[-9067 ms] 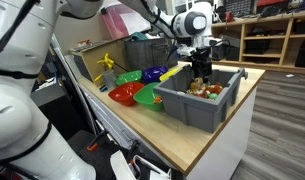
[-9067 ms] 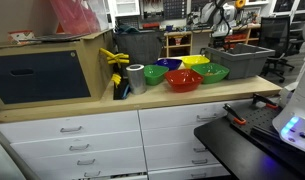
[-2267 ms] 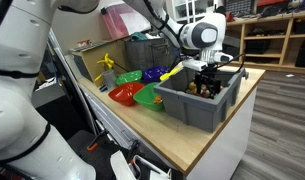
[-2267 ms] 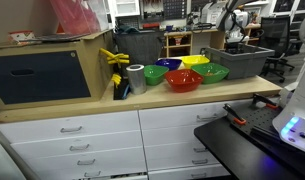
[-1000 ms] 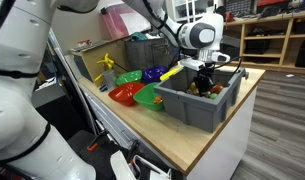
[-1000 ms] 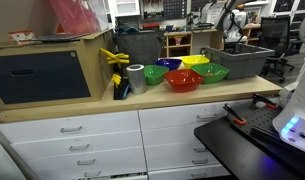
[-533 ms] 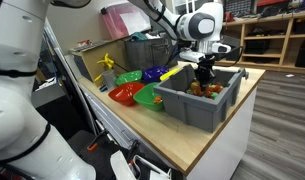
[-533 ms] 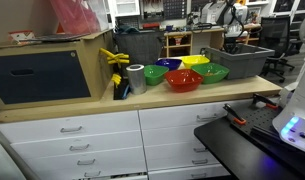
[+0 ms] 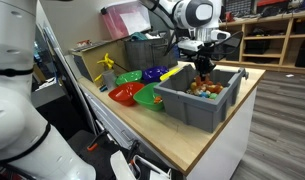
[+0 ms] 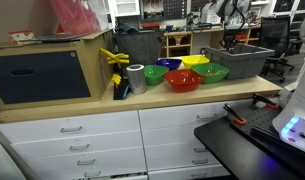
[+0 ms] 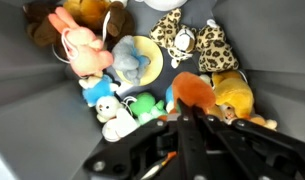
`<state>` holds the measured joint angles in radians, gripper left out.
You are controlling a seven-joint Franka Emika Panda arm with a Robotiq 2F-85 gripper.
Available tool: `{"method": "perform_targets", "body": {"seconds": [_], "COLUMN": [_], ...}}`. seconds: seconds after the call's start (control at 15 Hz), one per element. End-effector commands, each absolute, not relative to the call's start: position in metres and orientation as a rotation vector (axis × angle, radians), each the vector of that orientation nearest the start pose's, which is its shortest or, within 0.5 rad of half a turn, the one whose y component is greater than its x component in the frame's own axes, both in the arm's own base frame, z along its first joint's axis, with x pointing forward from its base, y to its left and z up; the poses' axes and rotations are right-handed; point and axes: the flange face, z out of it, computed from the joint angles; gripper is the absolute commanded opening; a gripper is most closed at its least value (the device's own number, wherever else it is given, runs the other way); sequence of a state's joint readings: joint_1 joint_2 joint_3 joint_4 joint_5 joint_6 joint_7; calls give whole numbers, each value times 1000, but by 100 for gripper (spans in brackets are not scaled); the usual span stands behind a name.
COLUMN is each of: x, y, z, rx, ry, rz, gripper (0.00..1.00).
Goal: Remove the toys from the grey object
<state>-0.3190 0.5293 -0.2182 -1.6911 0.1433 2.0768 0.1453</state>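
Over the grey bin (image 9: 192, 108), right end of the worktop (image 9: 170, 130): end effector (image 9: 202, 64) hangs with its fingers below the rim, pointing down.

- Wrist view: end effector (image 11: 185, 118) has its fingers drawn together. An orange toy (image 11: 193, 93) with a furry surface sits right at the tips and looks pinched between them. Exact contact is hard to see.
- Toys (image 11: 132, 70) lie heaped on the bin floor below: pink rabbit (image 11: 78, 50), leopard-print toy (image 11: 193, 44), grey elephant (image 11: 130, 64), white dog (image 11: 114, 116), a yellow one (image 11: 233, 96) beside the orange.
- In an exterior view the toys (image 9: 209, 90) show as a mixed heap inside the bin, below the rim.
- Red bowl (image 9: 125, 94) and green bowl (image 9: 149, 97) stand just beside the bin, on the worktop. Purple bowl (image 9: 129, 76) and yellow bowl (image 9: 155, 73) sit behind them.
- In an exterior view from farther off, the bin (image 10: 237, 62) stands at the end of the worktop (image 10: 142, 100), past the bowls, with the end effector (image 10: 229, 39) reaching into it; its grip is too small to read there.
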Motion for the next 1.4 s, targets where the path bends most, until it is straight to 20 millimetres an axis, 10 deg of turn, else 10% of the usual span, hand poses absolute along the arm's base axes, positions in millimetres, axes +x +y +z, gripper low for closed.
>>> {"method": "perform_targets", "body": {"seconds": [0.0,0.67,1.33], "x": [580,616,641], "y": [-306,-257,-204], "z": [317,384,376], "rx": [-2877,-2880,-2798], "ry": [1103,1000,934], "rz": [219,135,54], "gripper": [1,1,1]}}
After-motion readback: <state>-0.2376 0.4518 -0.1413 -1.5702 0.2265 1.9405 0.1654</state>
